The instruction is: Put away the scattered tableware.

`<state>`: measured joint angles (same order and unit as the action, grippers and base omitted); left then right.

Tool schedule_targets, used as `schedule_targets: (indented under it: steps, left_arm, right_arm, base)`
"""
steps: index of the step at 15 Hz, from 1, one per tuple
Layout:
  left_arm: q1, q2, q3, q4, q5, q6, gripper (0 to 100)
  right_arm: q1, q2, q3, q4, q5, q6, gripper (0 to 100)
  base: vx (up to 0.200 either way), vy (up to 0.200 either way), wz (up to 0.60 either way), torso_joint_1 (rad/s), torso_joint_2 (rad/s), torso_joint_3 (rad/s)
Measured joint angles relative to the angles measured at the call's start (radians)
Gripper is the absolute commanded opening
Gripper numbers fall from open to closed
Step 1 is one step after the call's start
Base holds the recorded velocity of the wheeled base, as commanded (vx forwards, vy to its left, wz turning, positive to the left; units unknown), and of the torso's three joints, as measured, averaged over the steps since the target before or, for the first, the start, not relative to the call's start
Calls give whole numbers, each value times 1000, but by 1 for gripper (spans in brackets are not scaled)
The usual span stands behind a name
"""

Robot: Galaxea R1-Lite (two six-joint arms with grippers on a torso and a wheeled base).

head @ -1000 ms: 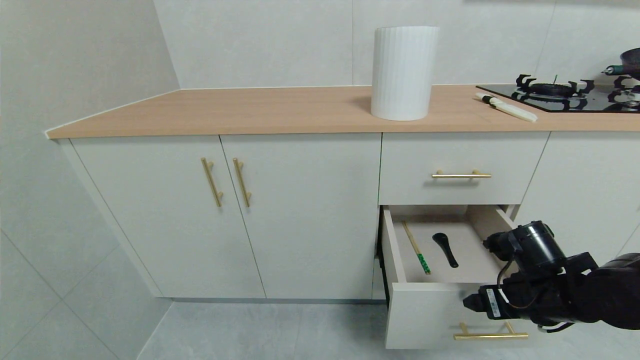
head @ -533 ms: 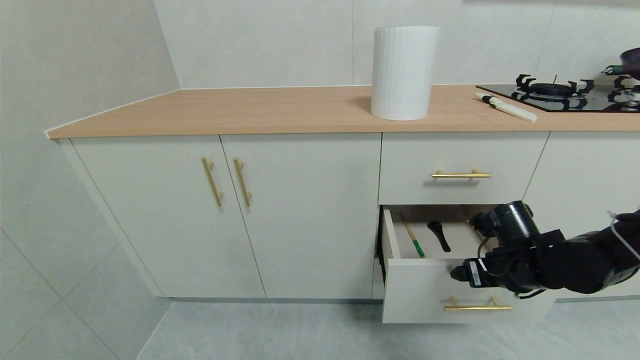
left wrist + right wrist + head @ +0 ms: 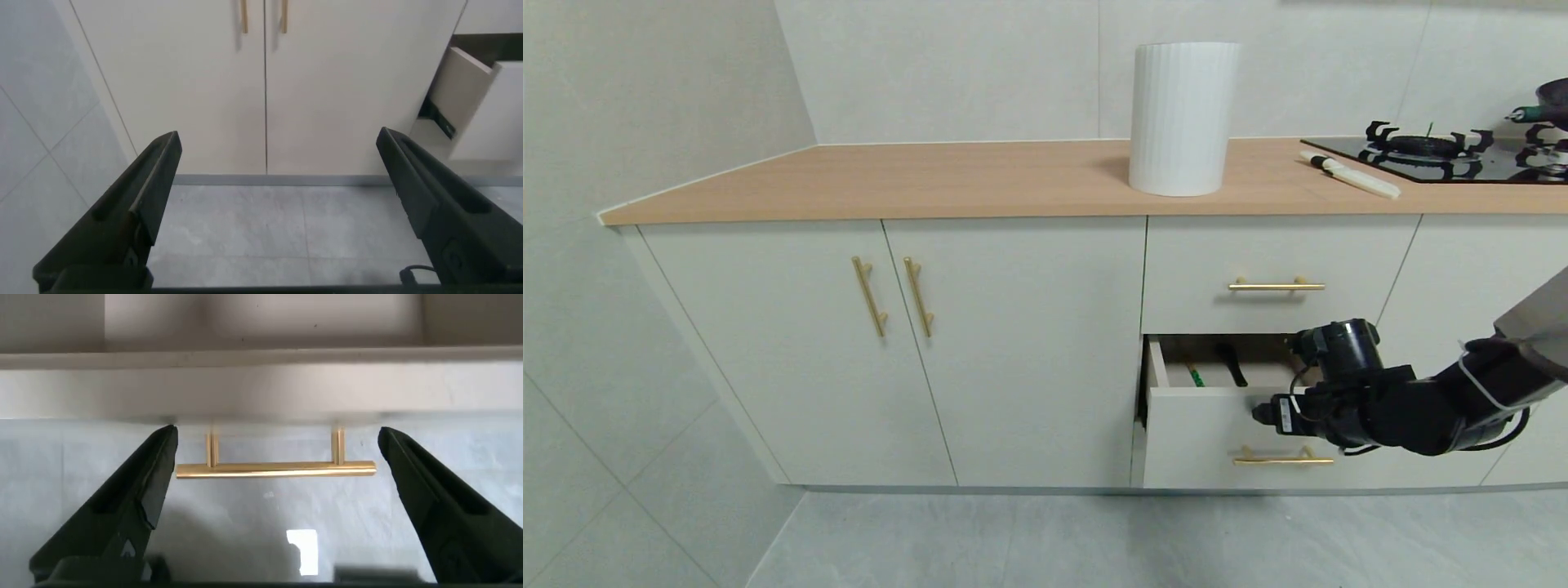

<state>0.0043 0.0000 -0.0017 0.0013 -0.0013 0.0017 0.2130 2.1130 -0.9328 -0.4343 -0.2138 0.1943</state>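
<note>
The lower drawer (image 3: pixel 1201 433) stands roughly half out from the cabinet. In the opening I still see the green-tipped chopsticks (image 3: pixel 1194 374) and a black spoon (image 3: pixel 1235 366) lying inside. My right gripper (image 3: pixel 1262 414) is at the drawer front, just above its gold handle (image 3: pixel 1282 461). In the right wrist view the right gripper (image 3: pixel 278 437) is open, its fingers spread wider than the handle (image 3: pixel 275 468) and nothing held. My left gripper (image 3: pixel 278 143) is open and low, facing the cupboard doors (image 3: pixel 261 82), with the drawer's side (image 3: pixel 470 106) off to one side.
On the wooden counter (image 3: pixel 931 184) stand a tall white ribbed canister (image 3: pixel 1183 118) and a white knife-like utensil (image 3: pixel 1349 174) beside the gas stove (image 3: pixel 1445 155). The upper drawer (image 3: pixel 1274 261) is closed. Grey tiled floor lies below the cabinets.
The lower drawer has slid in from wide open to roughly half open. My right arm has moved toward the cabinet with it.
</note>
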Motion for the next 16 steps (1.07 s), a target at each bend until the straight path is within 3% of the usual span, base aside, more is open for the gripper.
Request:
schedule_targets:
  steps: [9, 16]
  left_arm:
    - [1, 0, 0, 0, 0, 0, 100]
    - [0, 0, 0, 0, 1, 0, 100]
  right_arm:
    - [-20, 242, 39, -536, -26, 9, 100]
    - [-20, 338, -51, -572, -59, 70, 100]
  base:
    - [0, 0, 0, 0, 0, 0]
    - [0, 0, 0, 0, 0, 0]
